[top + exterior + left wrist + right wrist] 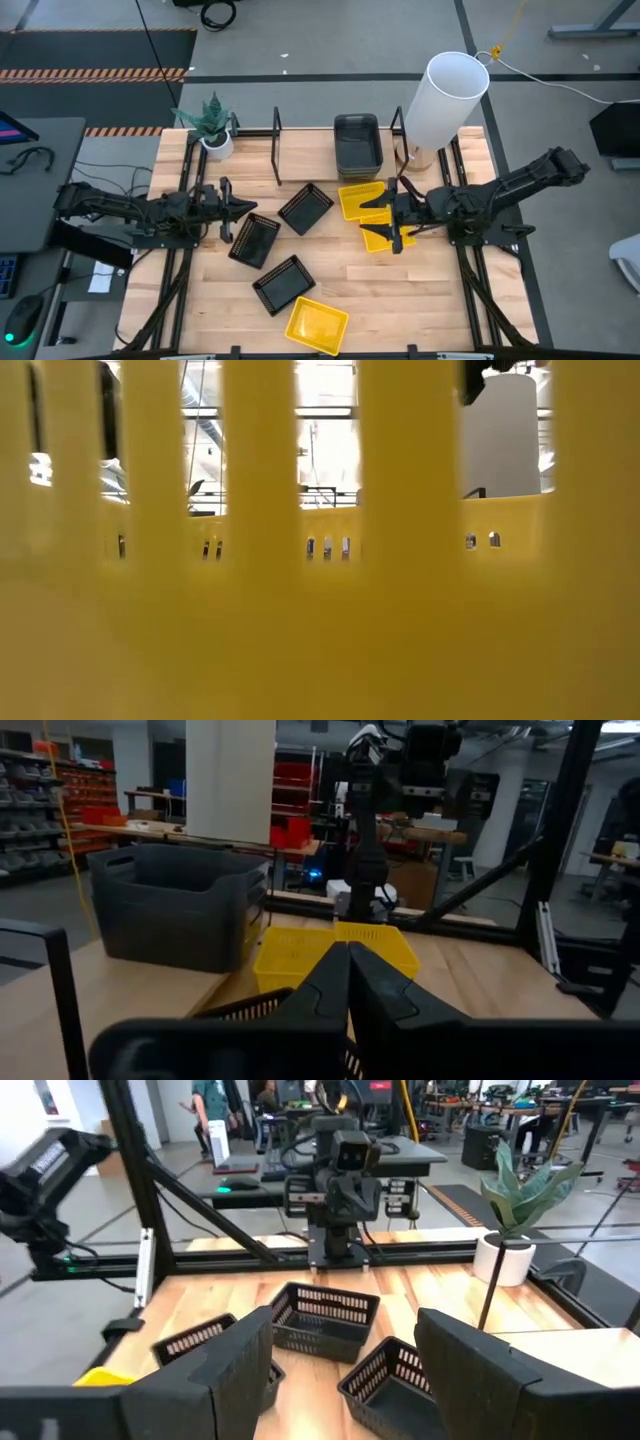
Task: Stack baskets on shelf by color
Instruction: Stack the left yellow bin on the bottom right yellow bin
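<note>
The left gripper (243, 208), closed on a black basket's (254, 241) rim, is best lifted level; the right gripper (393, 222) is held partly open, empty, over the yellow baskets (362, 200).

yellow baskets (362, 199): bright yellow, slotted | black baskets (305, 208): black, slatted | grey baskets (357, 141): dark grey, plain | tabletop (420, 290): pale wood | plant pot (217, 146): white
</note>
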Robot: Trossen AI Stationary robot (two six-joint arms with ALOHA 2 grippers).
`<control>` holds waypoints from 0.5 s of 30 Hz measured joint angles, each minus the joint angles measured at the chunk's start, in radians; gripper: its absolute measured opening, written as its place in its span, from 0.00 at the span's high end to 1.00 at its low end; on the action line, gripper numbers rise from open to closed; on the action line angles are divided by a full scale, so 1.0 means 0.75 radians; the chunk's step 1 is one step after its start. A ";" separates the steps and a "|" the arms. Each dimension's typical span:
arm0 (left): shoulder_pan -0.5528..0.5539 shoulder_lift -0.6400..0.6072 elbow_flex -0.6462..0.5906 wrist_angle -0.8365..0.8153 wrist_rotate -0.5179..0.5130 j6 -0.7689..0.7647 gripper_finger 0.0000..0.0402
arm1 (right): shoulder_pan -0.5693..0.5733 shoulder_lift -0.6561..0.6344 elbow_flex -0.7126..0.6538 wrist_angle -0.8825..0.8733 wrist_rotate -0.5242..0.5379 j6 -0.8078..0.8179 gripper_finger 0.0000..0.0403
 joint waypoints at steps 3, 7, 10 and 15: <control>0.001 0.000 0.000 -0.001 0.000 0.000 0.97 | -0.033 0.059 0.001 0.044 -0.044 -0.009 0.38; 0.001 0.000 -0.001 -0.001 0.000 -0.006 0.95 | -0.054 0.150 0.001 0.054 -0.059 0.013 0.38; 0.001 0.000 -0.001 0.008 0.000 -0.087 0.95 | -0.056 0.217 0.001 0.053 -0.060 0.062 0.38; 0.001 0.000 -0.001 0.009 0.001 -0.154 0.97 | -0.029 0.324 0.053 -0.020 -0.064 0.120 0.38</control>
